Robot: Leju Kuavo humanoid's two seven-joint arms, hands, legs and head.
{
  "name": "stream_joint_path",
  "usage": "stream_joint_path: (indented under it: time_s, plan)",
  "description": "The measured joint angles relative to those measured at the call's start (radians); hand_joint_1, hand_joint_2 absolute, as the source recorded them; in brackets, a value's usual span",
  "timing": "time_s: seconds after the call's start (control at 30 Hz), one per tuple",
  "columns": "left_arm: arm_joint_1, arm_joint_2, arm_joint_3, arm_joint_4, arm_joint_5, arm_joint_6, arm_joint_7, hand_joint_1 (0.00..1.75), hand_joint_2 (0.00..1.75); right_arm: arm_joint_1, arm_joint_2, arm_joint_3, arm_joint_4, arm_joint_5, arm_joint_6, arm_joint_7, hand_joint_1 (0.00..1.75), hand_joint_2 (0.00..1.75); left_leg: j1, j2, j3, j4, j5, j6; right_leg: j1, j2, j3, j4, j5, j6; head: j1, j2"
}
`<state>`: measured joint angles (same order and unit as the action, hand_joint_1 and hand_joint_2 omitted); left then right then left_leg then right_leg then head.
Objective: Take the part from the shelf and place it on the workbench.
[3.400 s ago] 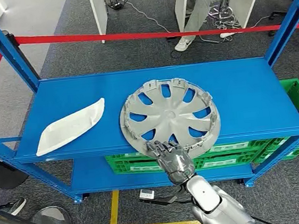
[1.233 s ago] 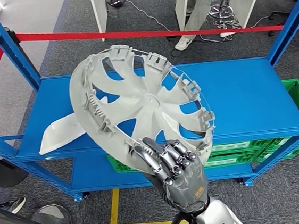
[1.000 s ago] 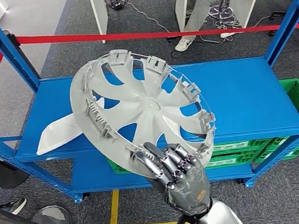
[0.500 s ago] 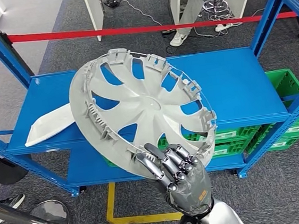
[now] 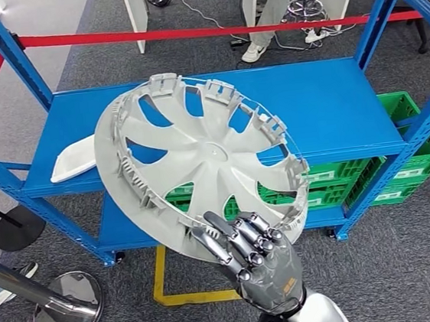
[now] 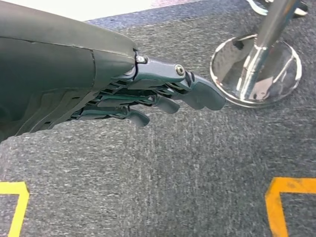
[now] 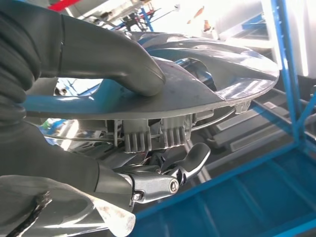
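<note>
Blue steel shelving (image 5: pixel 334 102) spans the scene ahead of you, its upper deck carrying a white curved panel (image 5: pixel 73 157) at the left end, with green crates (image 5: pixel 343 182) on the level below. Largest of the loose things is the silver wheel cover (image 5: pixel 206 158), your task part: it is off the shelf, tilted in the air in front of the deck with its ribbed inner side facing the head camera. Your right hand (image 5: pixel 257 256) grips its near rim; in the right wrist view the thumb (image 7: pixel 123 59) presses one face while the fingers (image 7: pixel 186 163) curl under the clips on the other. Your left hand (image 6: pixel 156 94) holds nothing, its fingers extended and slightly apart above grey carpet, near a chrome post base (image 6: pixel 257 69).
</note>
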<state>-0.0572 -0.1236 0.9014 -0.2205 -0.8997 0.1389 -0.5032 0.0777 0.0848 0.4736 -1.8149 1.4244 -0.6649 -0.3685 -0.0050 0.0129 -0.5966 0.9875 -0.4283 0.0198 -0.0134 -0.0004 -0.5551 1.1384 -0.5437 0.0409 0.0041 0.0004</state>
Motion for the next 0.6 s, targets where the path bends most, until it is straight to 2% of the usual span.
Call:
stream_joint_path:
  time_s: [0.03, 0.07, 0.1, 0.17, 0.2, 0.23, 0.27, 0.3, 0.33, 0.37, 0.4, 0.43, 0.47, 0.5, 0.53, 0.57, 0.6]
  plan:
    - [0.000, 0.000, 0.000, 0.000, 0.000, 0.000, 0.000, 0.00, 1.75, 0.000, 0.000, 0.000, -0.001, 0.000, 0.000, 0.000, 1.75, 1.75, -0.001, 0.000, -0.008, 0.005, 0.006, -0.005, 0.000, 0.001, 0.048, -0.070, 0.000, -0.002, -0.001, 0.000]
    - [0.000, 0.001, 0.000, 0.000, 0.000, 0.000, 0.000, 0.00, 1.75, 0.000, 0.000, -0.001, -0.002, 0.000, 0.000, 0.000, 1.75, 1.75, -0.001, -0.001, -0.014, 0.009, 0.013, -0.011, 0.001, 0.001, 0.076, -0.117, -0.008, -0.005, -0.001, 0.000]
    - [0.001, 0.001, 0.000, 0.000, 0.000, 0.000, 0.000, 0.00, 1.75, 0.000, 0.000, -0.002, -0.002, 0.000, 0.000, 0.000, 1.75, 1.75, -0.001, -0.001, -0.019, 0.012, 0.021, -0.017, 0.004, 0.003, 0.089, -0.144, -0.016, -0.010, -0.002, 0.000]
    - [0.002, 0.001, 0.000, 0.000, 0.001, 0.000, 0.000, 0.00, 1.75, 0.000, 0.000, -0.003, -0.003, 0.000, 0.000, 0.000, 1.75, 1.75, 0.002, -0.001, -0.025, 0.014, 0.032, -0.027, 0.006, 0.001, 0.071, -0.147, -0.006, -0.028, -0.002, 0.000]
    - [0.002, 0.002, 0.001, 0.000, 0.001, 0.001, 0.000, 0.00, 1.75, 0.000, 0.000, -0.004, -0.003, 0.000, 0.000, 0.000, 1.75, 1.75, 0.004, -0.002, -0.031, 0.024, 0.017, -0.032, 0.006, 0.000, 0.061, -0.147, 0.003, -0.039, -0.003, 0.000]
    - [0.003, 0.001, 0.001, 0.000, 0.001, 0.001, 0.000, 0.00, 1.75, 0.000, 0.001, -0.005, -0.004, 0.000, 0.000, -0.001, 1.75, 1.75, 0.006, -0.004, -0.041, 0.049, -0.018, -0.038, 0.005, -0.002, 0.050, -0.148, 0.013, -0.050, -0.005, 0.000]
    - [0.004, 0.001, 0.002, 0.000, 0.001, 0.001, 0.000, 0.00, 1.75, 0.000, 0.002, -0.006, -0.004, 0.000, 0.000, -0.002, 1.75, 1.75, 0.008, -0.005, -0.055, 0.094, -0.068, -0.042, 0.005, -0.004, 0.039, -0.148, 0.025, -0.058, -0.007, 0.000]
    - [0.004, 0.000, 0.003, 0.001, 0.001, 0.001, 0.001, 0.00, 1.75, 0.001, 0.002, -0.007, -0.005, 0.000, 0.000, -0.003, 1.75, 1.75, 0.009, -0.005, -0.071, 0.157, -0.124, -0.046, 0.007, -0.004, 0.026, -0.147, 0.038, -0.063, -0.009, 0.000]
    - [0.004, 0.000, 0.003, 0.001, 0.001, 0.001, 0.001, 0.00, 1.75, 0.001, 0.003, -0.008, -0.005, -0.001, 0.000, -0.003, 1.75, 1.75, 0.010, -0.006, -0.084, 0.223, -0.166, -0.048, 0.010, -0.004, 0.012, -0.146, 0.051, -0.064, -0.010, 0.000]
    - [0.004, -0.001, 0.004, 0.001, 0.001, 0.001, 0.001, 0.00, 1.75, 0.003, 0.003, -0.009, -0.005, -0.002, 0.000, -0.004, 1.75, 1.75, 0.010, -0.006, -0.089, 0.274, -0.187, -0.048, 0.012, -0.004, -0.004, -0.144, 0.063, -0.065, -0.010, 0.000]
    - [0.004, 0.000, 0.004, 0.001, 0.001, 0.000, 0.000, 0.00, 1.75, 0.004, 0.003, -0.010, -0.005, -0.003, 0.000, -0.005, 1.75, 1.75, 0.010, -0.006, -0.079, 0.296, -0.184, -0.047, 0.014, -0.004, -0.021, -0.141, 0.074, -0.065, -0.010, 0.000]
    - [0.004, 0.000, 0.004, 0.001, 0.001, 0.000, 0.000, 0.00, 1.75, 0.007, 0.003, -0.012, -0.005, -0.005, 0.000, -0.007, 1.75, 1.75, 0.009, -0.007, -0.052, 0.281, -0.163, -0.044, 0.016, -0.004, -0.038, -0.138, 0.084, -0.064, -0.010, 0.000]
    - [0.004, 0.000, 0.004, 0.001, 0.000, -0.001, -0.001, 0.00, 1.75, 0.009, 0.003, -0.014, -0.005, -0.007, 0.000, -0.009, 1.75, 1.75, 0.008, -0.008, -0.008, 0.232, -0.135, -0.040, 0.017, -0.004, -0.053, -0.134, 0.093, -0.063, -0.010, 0.000]
    - [0.003, 0.001, 0.005, 0.001, 0.000, -0.002, -0.001, 0.00, 1.75, 0.011, 0.003, -0.015, -0.006, -0.009, 0.000, -0.011, 1.75, 1.75, 0.006, -0.009, 0.047, 0.158, -0.117, -0.033, 0.018, -0.004, -0.066, -0.131, 0.102, -0.061, -0.010, 0.000]
    - [0.002, 0.001, 0.005, 0.001, -0.001, -0.001, -0.002, 0.00, 1.75, 0.013, 0.003, -0.016, -0.007, -0.013, 0.000, -0.014, 1.75, 1.75, 0.004, -0.010, 0.100, 0.079, -0.112, -0.027, 0.018, -0.003, -0.075, -0.128, 0.111, -0.058, -0.009, 0.000]
    - [0.000, 0.002, 0.005, 0.001, -0.001, -0.001, -0.003, 0.00, 1.75, 0.014, 0.003, -0.018, -0.008, -0.015, 0.000, -0.016, 1.75, 1.75, 0.001, -0.011, 0.137, 0.021, -0.115, -0.022, 0.019, -0.004, -0.080, -0.128, 0.120, -0.055, -0.009, 0.000]
    - [-0.001, 0.002, 0.005, 0.001, -0.002, 0.000, -0.004, 0.00, 1.75, 0.015, 0.003, -0.019, -0.010, -0.019, 0.000, -0.018, 1.75, 1.75, -0.002, -0.012, 0.155, -0.016, -0.121, -0.017, 0.018, -0.005, -0.083, -0.130, 0.131, -0.050, -0.010, 0.000]
